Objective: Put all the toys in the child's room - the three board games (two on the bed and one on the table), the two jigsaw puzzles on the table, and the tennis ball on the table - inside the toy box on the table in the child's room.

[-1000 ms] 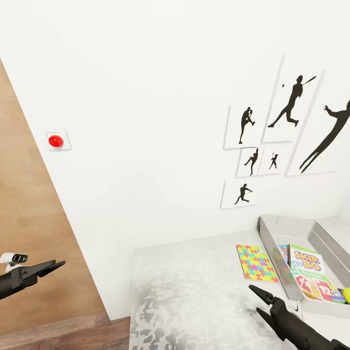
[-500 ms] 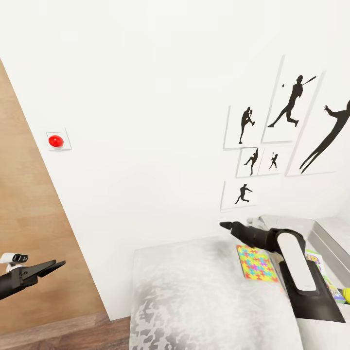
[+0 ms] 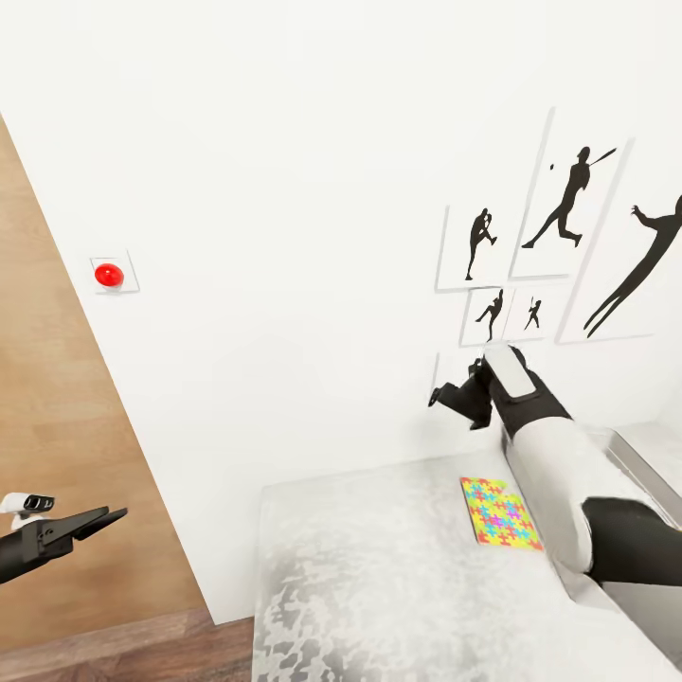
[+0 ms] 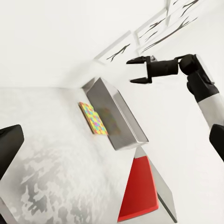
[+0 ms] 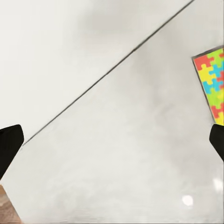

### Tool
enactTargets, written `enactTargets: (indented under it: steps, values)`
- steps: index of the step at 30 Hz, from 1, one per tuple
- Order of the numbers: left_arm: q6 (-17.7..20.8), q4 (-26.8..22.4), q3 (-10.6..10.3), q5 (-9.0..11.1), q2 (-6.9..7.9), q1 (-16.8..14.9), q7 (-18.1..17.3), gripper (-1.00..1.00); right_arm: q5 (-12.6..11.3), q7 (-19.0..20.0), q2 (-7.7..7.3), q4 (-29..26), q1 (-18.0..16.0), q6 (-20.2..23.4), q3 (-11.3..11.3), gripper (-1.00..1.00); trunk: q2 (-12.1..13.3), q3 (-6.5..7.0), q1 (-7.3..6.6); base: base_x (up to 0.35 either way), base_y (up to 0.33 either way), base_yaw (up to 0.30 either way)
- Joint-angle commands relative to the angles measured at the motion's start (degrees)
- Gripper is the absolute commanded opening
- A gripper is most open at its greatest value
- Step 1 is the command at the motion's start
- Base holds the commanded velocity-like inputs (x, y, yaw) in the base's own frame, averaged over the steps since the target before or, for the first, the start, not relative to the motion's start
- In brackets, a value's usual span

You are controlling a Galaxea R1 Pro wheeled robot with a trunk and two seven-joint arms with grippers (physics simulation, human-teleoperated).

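My right hand (image 3: 439, 398) hangs open and empty above the surface (image 3: 369, 568); I should lower squarely beside the jigsaw puzzle (image 3: 500, 512), pinching its edge.

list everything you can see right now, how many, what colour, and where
Jigsaw puzzle: one in view, multicolour, flat on the table beside the toy box.
Toy box: one, light grey, on the table by the wall.
Table: one, pale speckled grey-white, against the wall.
Silhouette pictures: several, black on white, on the wall above the table.
Red button: one, on a white wall plate, on the wall.
Floor: wood planks, left of the table.
Red panel: one, past the toy box.
Left gripper: black, open, low over the floor.
Right gripper: black, open, raised above the bare table.
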Motion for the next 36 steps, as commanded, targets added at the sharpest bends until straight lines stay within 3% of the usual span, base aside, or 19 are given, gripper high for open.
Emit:
enactTargets:
  steps: [1, 4, 5, 10, 15, 36]
  values:
    - [0.61, -0.01, -0.02, 0.02, 0.02, -0.04, -0.20, 1.00, -0.14, -0.68, -0.11, 2.50, -1.71, -0.19, -0.03, 1.00, -0.14, -0.15, 0.03, 0.000, 0.000, 0.000]
    - [0.61, -0.01, -0.02, 0.02, 0.02, -0.04, -0.20, 1.00, 1.60, -0.70, -0.47, 7.62, -5.39, -0.93, 0.15, 1.00, -0.14, -0.15, 0.03, 0.000, 0.000, 0.000]
    - [0.61, -0.01, -0.02, 0.02, 0.02, -0.04, -0.20, 1.00, 3.18, -0.59, -0.74, 9.53, -6.92, -1.19, 0.24, 1.00, -0.14, -0.15, 0.03, 0.000, 0.000, 0.000]
    - [0.61, -0.01, -0.02, 0.02, 0.01, -0.04, -0.17, 1.00, 7.34, -0.23, -1.21, 11.82, -8.76, -1.34, 0.36, 1.00, -0.14, -0.15, 0.03, 0.000, 0.000, 0.000]
    - [0.61, -0.01, -0.02, 0.02, -0.04, -0.04, -0.13, 1.00, 9.76, 0.76, -1.39, 12.64, -9.42, -1.46, 0.50, 1.00, -0.14, -0.15, 0.03, 0.000, 0.000, 0.000]
    - [0.61, -0.01, -0.02, 0.02, -0.03, -0.04, 0.00, 1.00, 10.81, 2.36, -1.69, 12.00, -9.01, -1.71, 1.35, 1.00, -0.14, -0.10, 0.03, 0.000, 0.000, 0.000]
